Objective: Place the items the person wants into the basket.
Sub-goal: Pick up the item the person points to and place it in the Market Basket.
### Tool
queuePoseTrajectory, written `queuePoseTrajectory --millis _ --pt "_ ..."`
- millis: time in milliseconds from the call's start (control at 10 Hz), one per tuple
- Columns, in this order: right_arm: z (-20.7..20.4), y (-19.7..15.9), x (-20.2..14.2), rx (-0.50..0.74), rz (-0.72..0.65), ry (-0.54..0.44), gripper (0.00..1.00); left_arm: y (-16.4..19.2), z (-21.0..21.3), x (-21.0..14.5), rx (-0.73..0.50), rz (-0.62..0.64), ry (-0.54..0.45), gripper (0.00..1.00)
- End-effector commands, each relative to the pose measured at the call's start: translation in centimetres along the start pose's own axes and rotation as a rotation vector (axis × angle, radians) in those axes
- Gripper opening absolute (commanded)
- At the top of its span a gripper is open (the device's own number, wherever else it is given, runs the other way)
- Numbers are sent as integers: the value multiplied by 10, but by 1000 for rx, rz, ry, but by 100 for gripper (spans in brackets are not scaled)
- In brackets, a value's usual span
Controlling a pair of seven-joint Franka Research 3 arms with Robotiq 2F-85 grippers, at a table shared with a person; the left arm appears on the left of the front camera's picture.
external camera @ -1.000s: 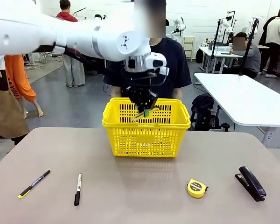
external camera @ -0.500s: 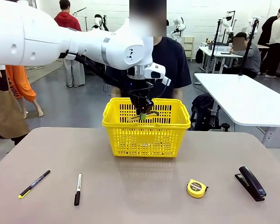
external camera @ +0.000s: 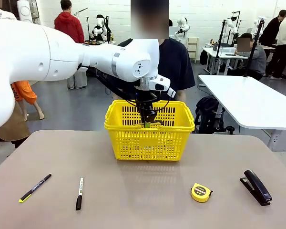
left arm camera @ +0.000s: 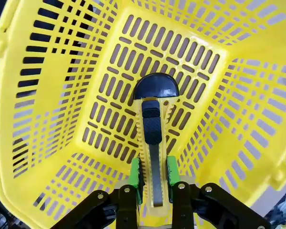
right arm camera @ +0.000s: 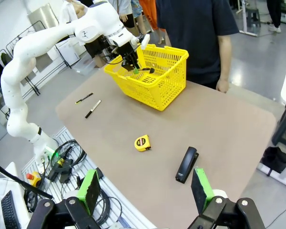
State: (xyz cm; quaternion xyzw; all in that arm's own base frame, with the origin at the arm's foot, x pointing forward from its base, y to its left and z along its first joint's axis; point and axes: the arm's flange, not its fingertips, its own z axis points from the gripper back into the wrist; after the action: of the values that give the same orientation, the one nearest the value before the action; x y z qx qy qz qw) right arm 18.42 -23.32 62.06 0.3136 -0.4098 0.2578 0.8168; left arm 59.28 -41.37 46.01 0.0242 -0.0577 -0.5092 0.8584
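Roughly level inside the yellow basket (left arm camera: 62, 71), the utility knife (left arm camera: 152, 138) is clamped by the left gripper (left arm camera: 153, 174), green pads pressed against its sides. The tape measure (external camera: 200, 192) and stapler (external camera: 256, 187) lie on the table (external camera: 143, 200). The right gripper (right arm camera: 145, 190) gapes wide, holding nothing.

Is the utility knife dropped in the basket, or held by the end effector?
Held: the left end effector clamps the utility knife between its green pads, roughly level inside the basket.
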Motion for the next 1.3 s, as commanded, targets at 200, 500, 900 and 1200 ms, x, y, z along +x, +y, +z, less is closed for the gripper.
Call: queuePoseTrajectory --millis 200,500,900,1200 --pt "-1 0 2 23 13 -30 100 14 -2 13 16 -11 17 86" --pt "-1 0 2 23 13 -30 100 13 0 14 20 -15 15 99" --pt "-1 0 2 23 13 -30 100 12 1 13 30 -15 16 100" --pt "-1 0 2 23 13 -30 100 4 40 -14 43 53 -75 100"
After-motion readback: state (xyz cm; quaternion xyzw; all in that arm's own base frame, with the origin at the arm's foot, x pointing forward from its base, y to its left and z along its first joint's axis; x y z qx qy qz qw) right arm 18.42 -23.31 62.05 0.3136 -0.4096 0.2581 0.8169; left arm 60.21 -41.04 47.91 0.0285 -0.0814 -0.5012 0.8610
